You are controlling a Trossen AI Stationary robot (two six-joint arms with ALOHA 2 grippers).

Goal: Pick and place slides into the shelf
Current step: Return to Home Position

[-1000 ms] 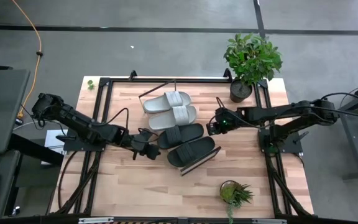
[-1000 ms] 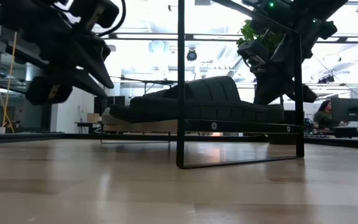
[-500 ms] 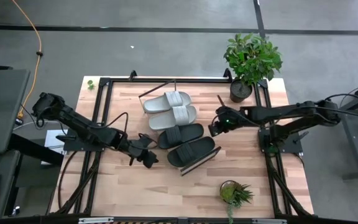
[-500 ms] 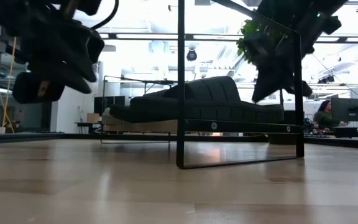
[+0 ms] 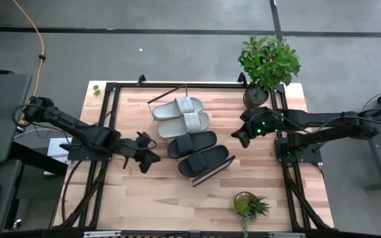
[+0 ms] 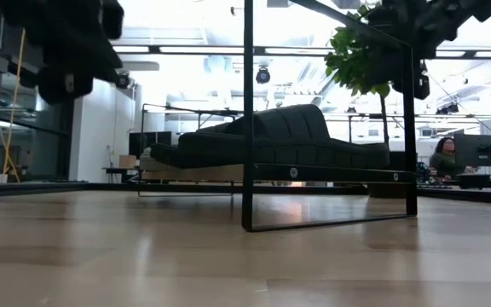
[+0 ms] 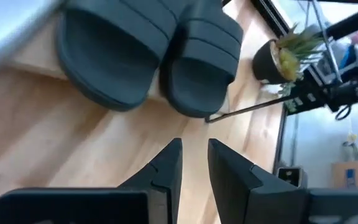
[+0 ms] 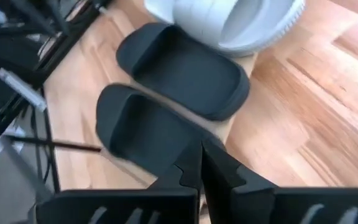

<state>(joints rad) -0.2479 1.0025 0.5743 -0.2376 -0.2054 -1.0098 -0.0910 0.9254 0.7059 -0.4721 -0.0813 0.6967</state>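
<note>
Four slides lie side by side on the shelf point(image 5: 210, 172), a light-wood board with black rod frames point(image 5: 167, 94) at its short ends. Two light grey slides point(image 5: 182, 116) are at the far end and two black slides point(image 5: 198, 153) at the near end, all resting sole down. My left gripper point(image 5: 145, 153) hovers left of the black slides, its fingers a narrow gap apart point(image 7: 195, 155). The black pair point(image 7: 154, 59) lies ahead of it. My right gripper point(image 5: 241, 137) hovers right of the slides, shut point(image 8: 201, 158), and faces the black slides point(image 8: 179, 74).
A large potted plant point(image 5: 268, 61) stands at the table's far right corner and a small one point(image 5: 249, 205) near the near edge. Black frame rails point(image 5: 108, 119) run along the table's sides. Bare tabletop point(image 5: 164, 198) lies in front of the shelf.
My left gripper has drawn back toward the table's left edge, away from the black slides, and risen. My right gripper has pulled back toward the right edge and risen in the low view. The slides have stayed on the shelf.
</note>
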